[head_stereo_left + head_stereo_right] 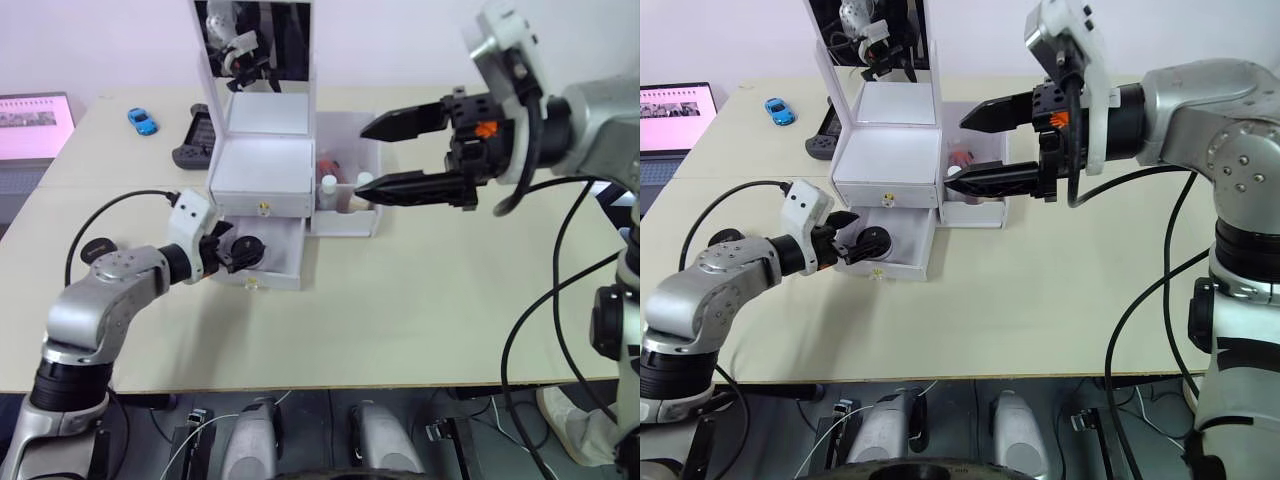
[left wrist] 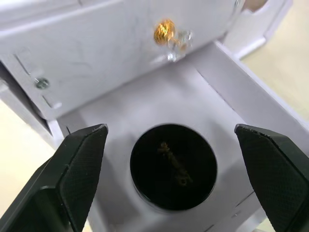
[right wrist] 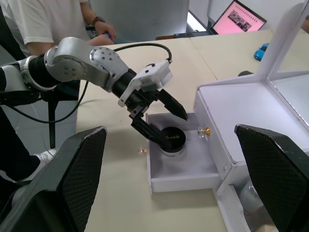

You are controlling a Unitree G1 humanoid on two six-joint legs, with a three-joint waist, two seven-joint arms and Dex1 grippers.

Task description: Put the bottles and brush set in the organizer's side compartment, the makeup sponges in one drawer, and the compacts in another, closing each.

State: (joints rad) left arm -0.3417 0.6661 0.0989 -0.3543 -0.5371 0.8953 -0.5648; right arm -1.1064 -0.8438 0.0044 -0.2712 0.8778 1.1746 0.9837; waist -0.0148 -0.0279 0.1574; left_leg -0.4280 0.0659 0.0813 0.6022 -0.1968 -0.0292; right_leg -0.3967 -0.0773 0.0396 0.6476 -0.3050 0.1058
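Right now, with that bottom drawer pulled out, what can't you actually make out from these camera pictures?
- Upper drawer: shut, so its contents are hidden in every view.
- Side compartment: in the eye views the right gripper covers part of it, so the bottles cannot be counted and no brush set can be picked out.
- Black compact: its gold lettering is too small to read.
- Open lower drawer: in the left wrist view the picture's edges cut off its corners.
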